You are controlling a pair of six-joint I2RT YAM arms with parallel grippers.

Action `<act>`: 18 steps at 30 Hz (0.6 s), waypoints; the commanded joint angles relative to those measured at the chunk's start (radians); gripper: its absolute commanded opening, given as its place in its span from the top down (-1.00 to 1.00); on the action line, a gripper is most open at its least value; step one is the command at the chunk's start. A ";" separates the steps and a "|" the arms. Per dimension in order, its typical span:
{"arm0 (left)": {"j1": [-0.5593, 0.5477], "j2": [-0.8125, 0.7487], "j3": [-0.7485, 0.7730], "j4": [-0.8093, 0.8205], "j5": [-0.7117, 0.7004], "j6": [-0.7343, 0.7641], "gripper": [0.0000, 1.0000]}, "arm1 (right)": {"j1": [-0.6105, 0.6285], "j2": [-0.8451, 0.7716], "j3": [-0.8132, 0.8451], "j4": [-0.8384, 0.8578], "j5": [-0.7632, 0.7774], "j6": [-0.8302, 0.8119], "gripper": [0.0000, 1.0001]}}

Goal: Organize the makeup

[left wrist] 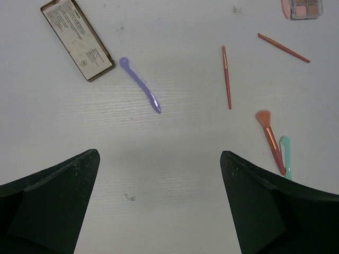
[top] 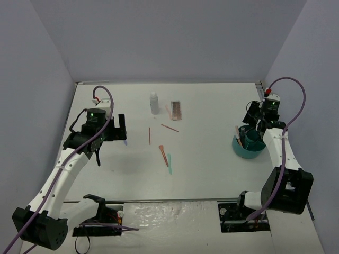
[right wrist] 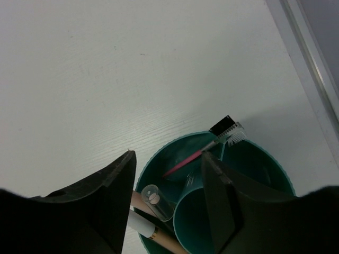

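**Makeup lies scattered as both grippers stand open**

From the remote station I see the left gripper poised over the left of the table. Its jaws are spread wide and pinch nothing. In its wrist view, the purple stick lies on the bare surface ahead of the fingers. Just beside the stick is a palette turned label side up.

At mid-table the whitish bottle stands upright. A second palette lies face up just to its right. Nearer the arms lie two thin brown sticks, apart from each other and at different angles. Closer still are the brush and the teal stick, side by side.

On the right, the right gripper hangs directly above the tub. Its wrist view shows the jaws parted with nothing held between them. Inside the tub a pink-handled comb leans against the rim, its bristled head poking over the edge. A clear-capped tube rests in a nearer compartment, beside the inner cup.
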 commanded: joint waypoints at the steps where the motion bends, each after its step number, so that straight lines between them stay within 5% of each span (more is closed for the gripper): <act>1: 0.010 0.022 0.014 0.056 0.020 -0.026 -0.94 | -0.005 -0.095 0.018 0.038 0.031 0.008 -0.10; 11: -0.017 0.229 0.091 0.039 0.095 -0.184 -0.94 | -0.003 -0.281 0.060 0.041 -0.023 0.010 -0.91; 18: -0.138 0.424 0.160 0.092 0.027 -0.268 -0.94 | 0.046 -0.360 0.020 0.097 -0.096 0.043 -1.00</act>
